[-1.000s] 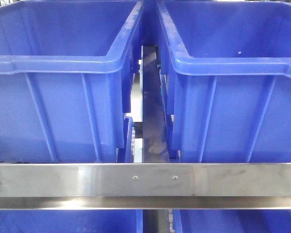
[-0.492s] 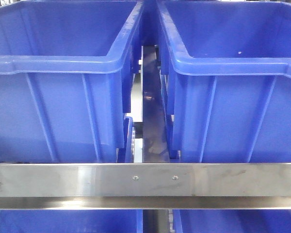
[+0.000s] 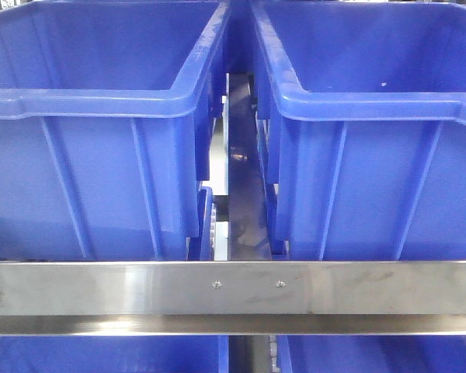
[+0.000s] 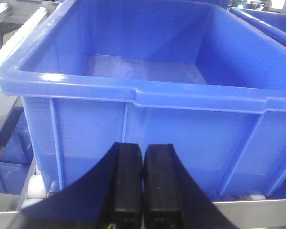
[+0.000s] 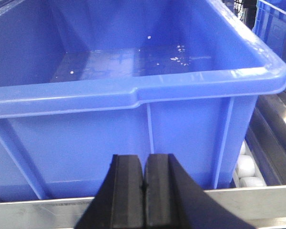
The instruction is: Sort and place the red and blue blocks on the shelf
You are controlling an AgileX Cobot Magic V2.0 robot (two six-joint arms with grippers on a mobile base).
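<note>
- The red and blue blocks appear in none of the three views; neither cube lies on the visible bin floors, and neither sits between any fingers, so where they are cannot be told.
- The shelf fills the front view: a brushed steel rail with two screws runs along its front edge, and white rollers show at the right edge of the right wrist view.
- On that rail level stand two big blue bins side by side, the left bin and the right bin, a narrow gap between them. More blue bins peek out under the rail.
- The left gripper has its two black fingers pressed together with nothing between them; it sits low before the front wall of the left bin, aimed straight at it, below the rim.
- The right gripper is likewise closed and empty, facing the front wall of the right bin, whose floor carries only pale specks.
- Each arm is squared to its own bin, neither nearer than the other by any clear margin.
- Judgement: with no block held or in sight, the next move turns on finding the cubes, which probably lie away from the shelf, behind or below the grippers.
</note>
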